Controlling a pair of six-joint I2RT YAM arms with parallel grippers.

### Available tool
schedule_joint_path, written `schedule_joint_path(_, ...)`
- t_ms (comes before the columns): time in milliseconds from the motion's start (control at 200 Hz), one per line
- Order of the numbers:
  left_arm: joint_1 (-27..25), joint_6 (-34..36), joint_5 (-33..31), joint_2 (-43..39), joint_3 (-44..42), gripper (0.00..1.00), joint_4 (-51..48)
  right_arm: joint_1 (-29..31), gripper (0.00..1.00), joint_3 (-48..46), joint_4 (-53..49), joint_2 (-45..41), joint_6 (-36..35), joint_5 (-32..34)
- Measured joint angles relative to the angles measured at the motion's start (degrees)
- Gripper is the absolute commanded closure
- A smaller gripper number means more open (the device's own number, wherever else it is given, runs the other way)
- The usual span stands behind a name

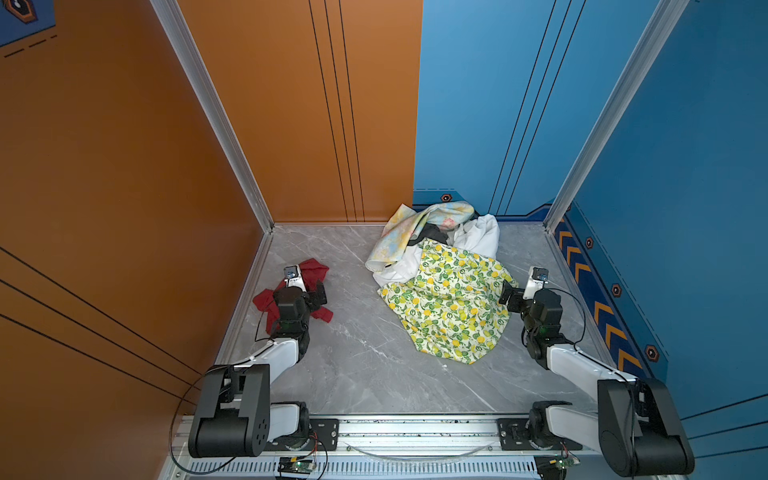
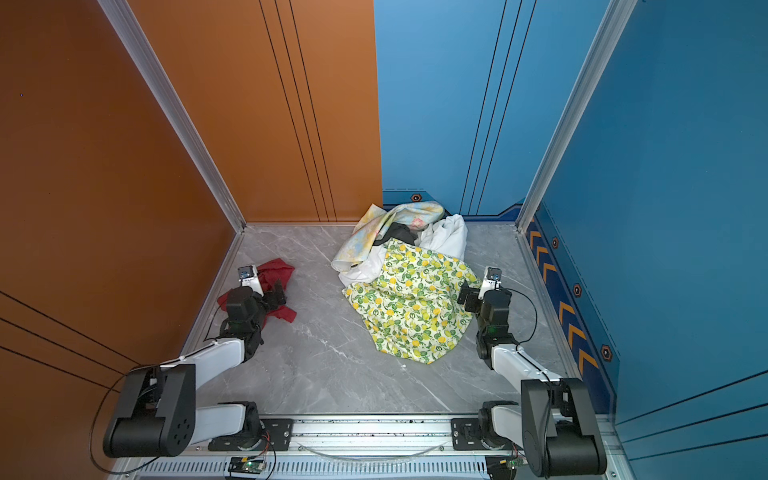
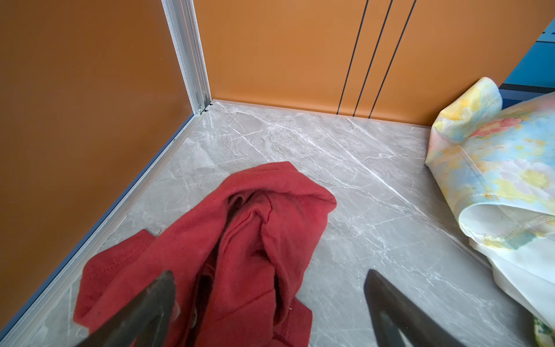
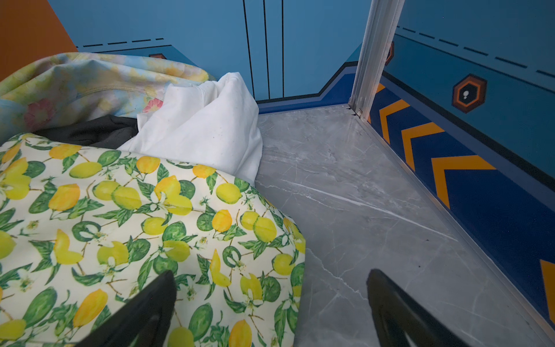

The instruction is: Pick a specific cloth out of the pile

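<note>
Now the cloth (image 3: pixel 255 240) lies crumpled on the tabletop (image 1: pixel 365 361) by the left wall, well apart from the pile (image 1: pixel 440 266). The left gripper (image 3: pixel 268 279) hovers right over it, jaws wide, grasping nothing: one finger above fabric, the other above bare tabletop. The cloth's long axis runs roughly along that gripper's reach. The right gripper (image 4: pixel 270 276) is released too, at the lemon cloth (image 4: pixel 150 225), far from the target. The left arm is nearer; picking out looks done.
</note>
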Motion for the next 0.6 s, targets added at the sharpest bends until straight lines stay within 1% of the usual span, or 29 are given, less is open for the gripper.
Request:
schedule_joint_path(275,-0.22,0.00,-0.98,3.76,-0.04,0.02,2.51,0.02,0.00,-0.07,3.76,5.09,-0.02,0.02)
schedule_joint_path(601,-1.11,0.90,-1.31,9.51,-1.36,0.02,8.13,0.02,0.00,-1.88,12.98,12.96,-1.11,0.07)
